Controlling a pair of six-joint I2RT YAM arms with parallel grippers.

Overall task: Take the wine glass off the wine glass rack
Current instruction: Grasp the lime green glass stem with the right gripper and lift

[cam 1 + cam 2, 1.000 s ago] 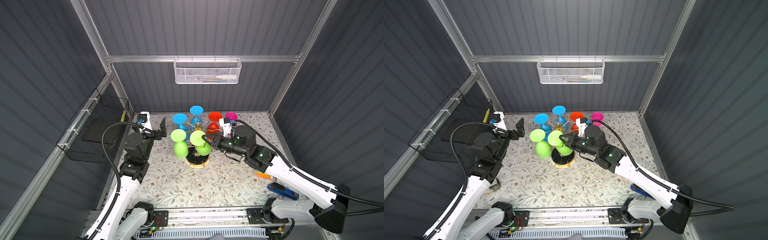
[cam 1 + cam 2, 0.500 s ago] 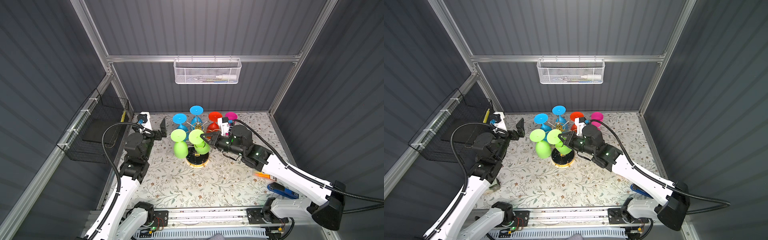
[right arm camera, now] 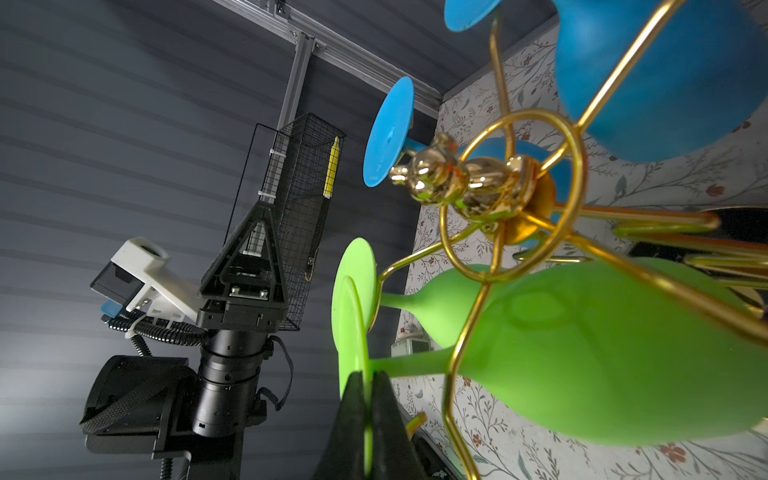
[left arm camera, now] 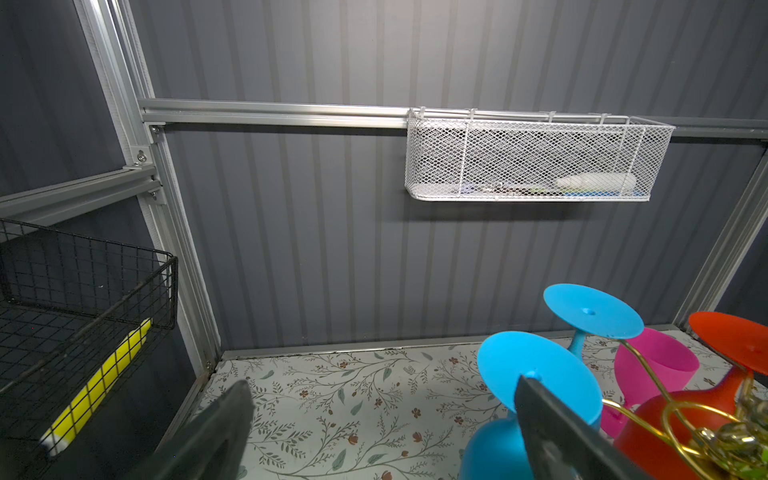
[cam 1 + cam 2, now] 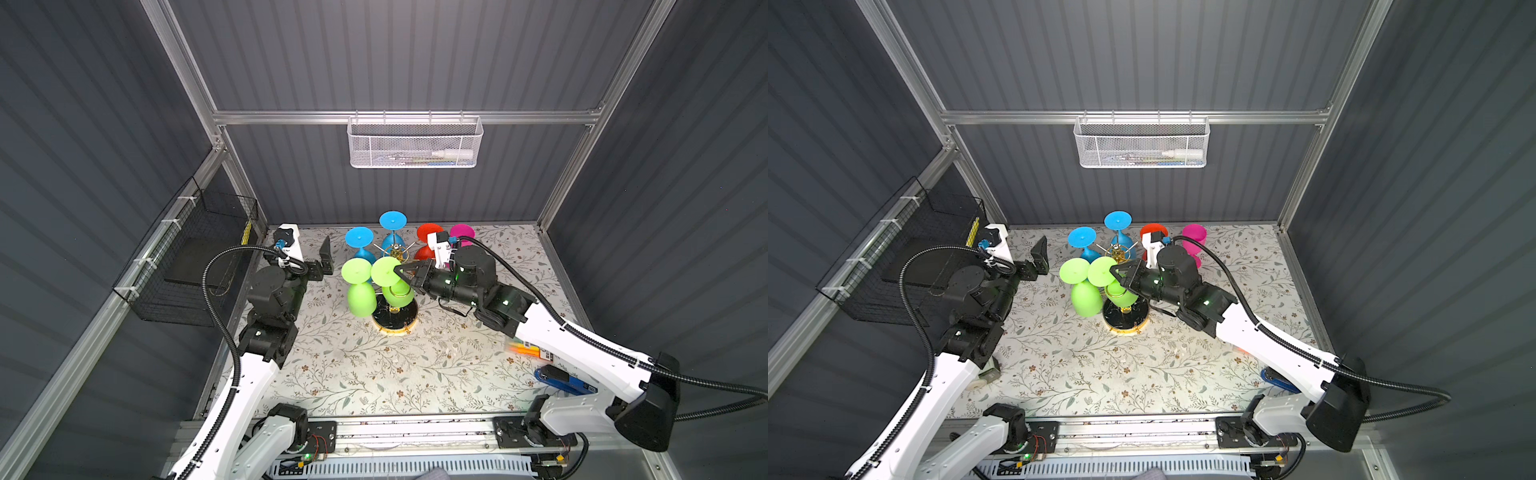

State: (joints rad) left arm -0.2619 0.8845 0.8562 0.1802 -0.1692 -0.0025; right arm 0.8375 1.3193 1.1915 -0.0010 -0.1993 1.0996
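The wine glass rack (image 5: pixel 395 321) (image 5: pixel 1126 322), gold wire on a round black base, stands at the back middle of the table. Upside-down glasses hang from its arms: two green, two blue (image 5: pixel 358 237) and one red (image 5: pixel 428 232). My right gripper (image 5: pixel 400 271) (image 5: pixel 1115 271) (image 3: pixel 365 415) is shut on the flat foot of the nearer green wine glass (image 5: pixel 386 272) (image 3: pixel 602 365). That glass's stem still crosses a gold wire arm (image 3: pixel 455 361). The other green glass (image 5: pixel 357 286) hangs beside it. My left gripper (image 5: pixel 326 257) (image 5: pixel 1038 258) (image 4: pixel 382 432) is open and holds nothing, left of the rack.
A pink cup (image 5: pixel 462 230) sits behind the right arm's wrist. On the back wall hangs a white mesh basket (image 5: pixel 415 143), and a black wire basket (image 5: pixel 199 257) on the left wall. Orange (image 5: pixel 525 349) and blue (image 5: pixel 567 382) items lie at the right front under the right arm.
My right gripper has shifted a little left and back, carrying the green glass's foot with it. The left arm has not moved.
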